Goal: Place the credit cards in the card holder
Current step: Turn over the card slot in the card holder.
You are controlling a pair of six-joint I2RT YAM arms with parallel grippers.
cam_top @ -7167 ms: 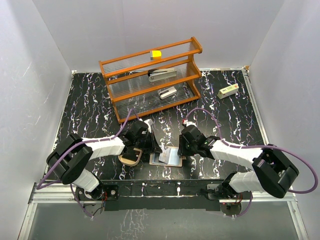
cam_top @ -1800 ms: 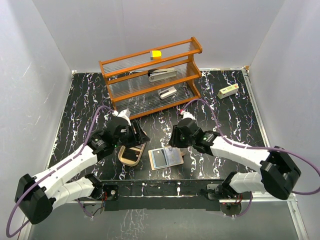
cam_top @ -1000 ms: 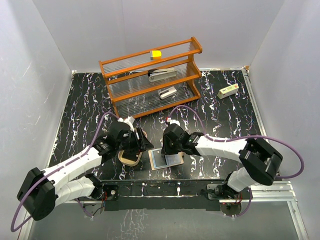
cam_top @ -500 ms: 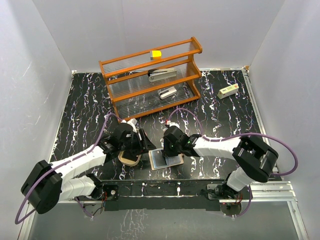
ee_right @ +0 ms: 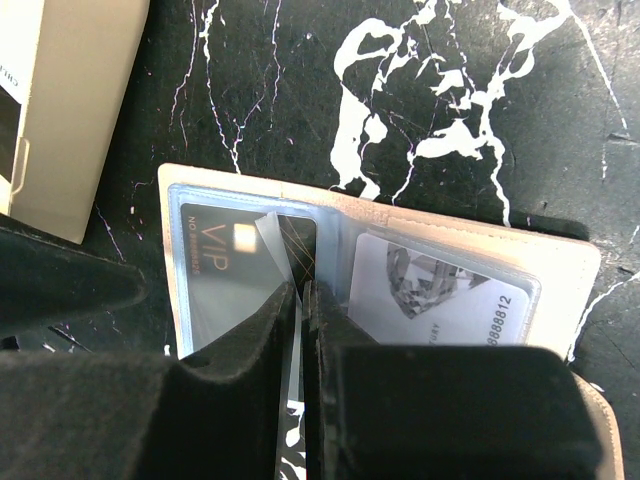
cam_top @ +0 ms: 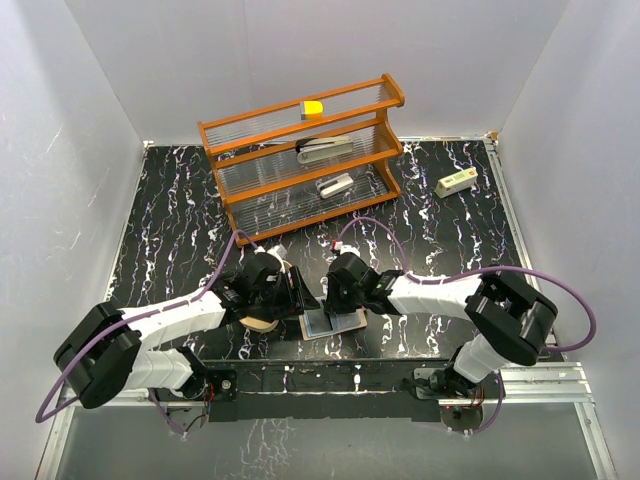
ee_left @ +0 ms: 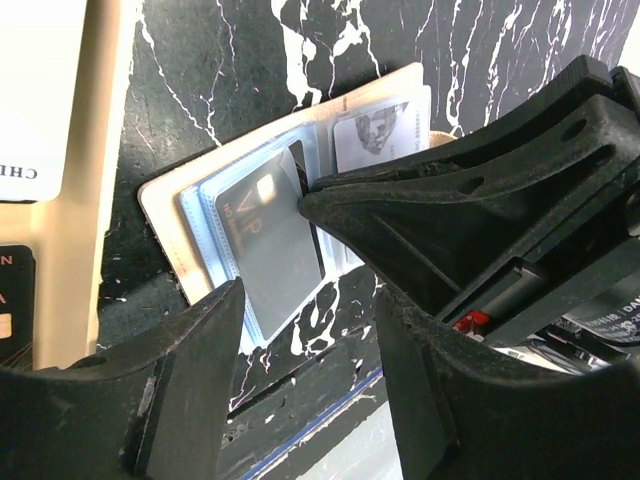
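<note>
Card holder [cam_top: 346, 326] lies open and flat on the black marbled worktop [cam_top: 180, 200], near its front edge between the two arms. From above, the arms hide most of it. The wrist views show much more. The right wrist view shows the holder [ee_right: 565, 300] with a dark VIP card [ee_right: 215, 260] in its left pocket and a pale card with a diamond [ee_right: 430, 290] in its right pocket. The right pincer [ee_right: 300, 300] is closed on the lifted edge of a clear sleeve [ee_right: 272, 240] over the VIP card.

The left wrist view shows that pincer from the other side, as a black wedge [ee_left: 305, 200] meeting the sleeve. The left pincer [ee_left: 308, 300] stands open and empty above the holder's near edge. This view also shows the tan tray [ee_left: 95, 200] just left of the holder, with a white card [ee_left: 30, 90] and a dark card [ee_left: 10, 300] in it.
</note>
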